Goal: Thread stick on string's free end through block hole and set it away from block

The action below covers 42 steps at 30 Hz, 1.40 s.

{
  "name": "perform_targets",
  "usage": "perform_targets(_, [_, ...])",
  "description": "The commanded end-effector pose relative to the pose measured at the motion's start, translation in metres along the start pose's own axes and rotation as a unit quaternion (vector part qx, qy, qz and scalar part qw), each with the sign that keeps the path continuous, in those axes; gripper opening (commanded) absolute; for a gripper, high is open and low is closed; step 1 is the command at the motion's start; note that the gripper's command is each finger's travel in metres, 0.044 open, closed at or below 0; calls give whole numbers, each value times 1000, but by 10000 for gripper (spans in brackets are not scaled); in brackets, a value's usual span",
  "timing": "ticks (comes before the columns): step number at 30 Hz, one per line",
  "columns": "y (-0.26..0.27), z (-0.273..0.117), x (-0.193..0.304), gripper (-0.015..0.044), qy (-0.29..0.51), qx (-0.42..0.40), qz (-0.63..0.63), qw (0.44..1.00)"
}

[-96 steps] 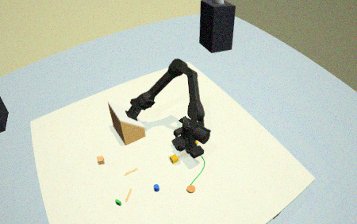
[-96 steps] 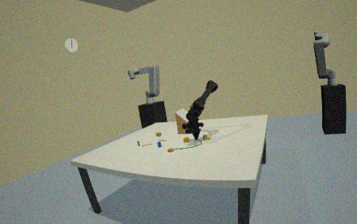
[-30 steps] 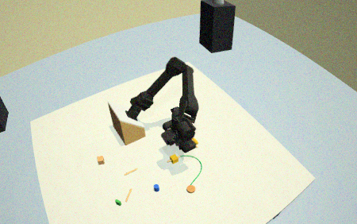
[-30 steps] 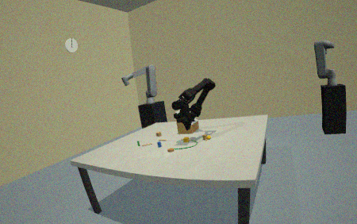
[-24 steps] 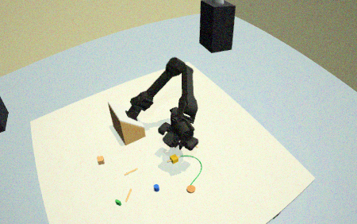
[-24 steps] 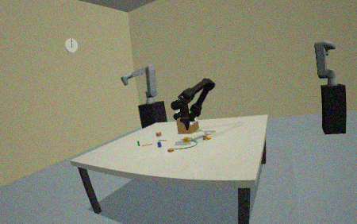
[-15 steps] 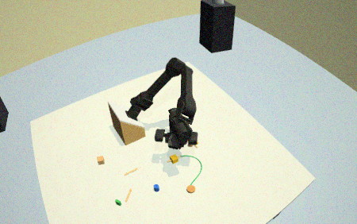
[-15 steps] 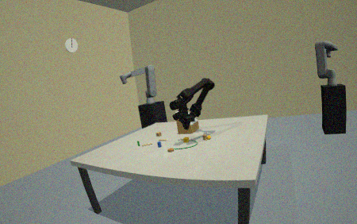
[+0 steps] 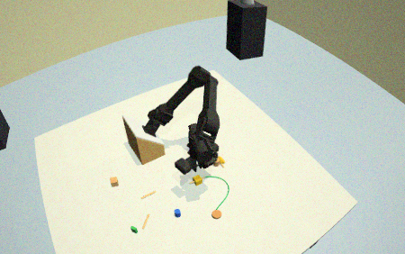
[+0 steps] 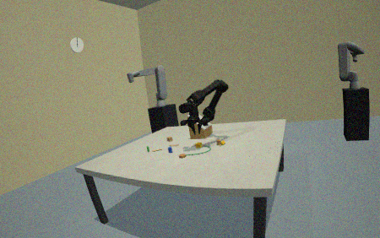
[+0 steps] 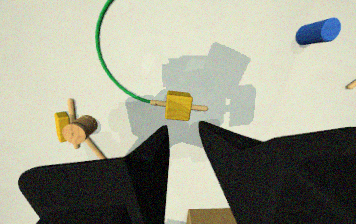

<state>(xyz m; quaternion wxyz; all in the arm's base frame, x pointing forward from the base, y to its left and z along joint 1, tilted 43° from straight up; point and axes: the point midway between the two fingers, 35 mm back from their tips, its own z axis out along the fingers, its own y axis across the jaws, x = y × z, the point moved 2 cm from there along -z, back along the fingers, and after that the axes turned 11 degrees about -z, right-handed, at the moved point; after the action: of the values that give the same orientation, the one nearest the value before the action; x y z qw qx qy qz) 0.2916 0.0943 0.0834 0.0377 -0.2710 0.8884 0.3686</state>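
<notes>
Stick sits through the yellow block, string on one side

The thin wooden stick (image 9: 192,183) (image 11: 200,108) lies through the yellow block (image 9: 197,180) (image 10: 198,145) (image 11: 178,106), near the middle of the wrist frame, showing at both sides. Its bare tip points right there; its left end meets the green string (image 9: 229,189) (image 10: 203,152) (image 11: 102,62), which curves away to the upper left. In the top view, the string bends round to the round wooden button (image 9: 217,214) (image 10: 182,156), below and right of the block.

The gripper (image 9: 193,166) (image 10: 195,136) (image 11: 183,128) is above the table (image 9: 292,180) (image 10: 236,169) (image 11: 40,30), its jaws partly spread with nothing between them (the fingertips appear just below the block in the wrist frame). At the left of that frame, a brown cylinder (image 11: 75,131) lies beside another yellow piece (image 11: 62,126). A blue cylinder (image 9: 177,213) (image 10: 170,149) (image 11: 320,31) lies at upper right.
</notes>
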Motion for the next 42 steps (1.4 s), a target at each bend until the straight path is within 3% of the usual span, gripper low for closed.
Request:
perform_targets(1, [-18, 1, 10, 121, 9, 1, -382, 924])
perform_targets(12, [-26, 0, 14, 121, 8, -2, -634, 774])
perform_targets(42, [-28, 20, 12, 121, 9, -1, -636, 772])
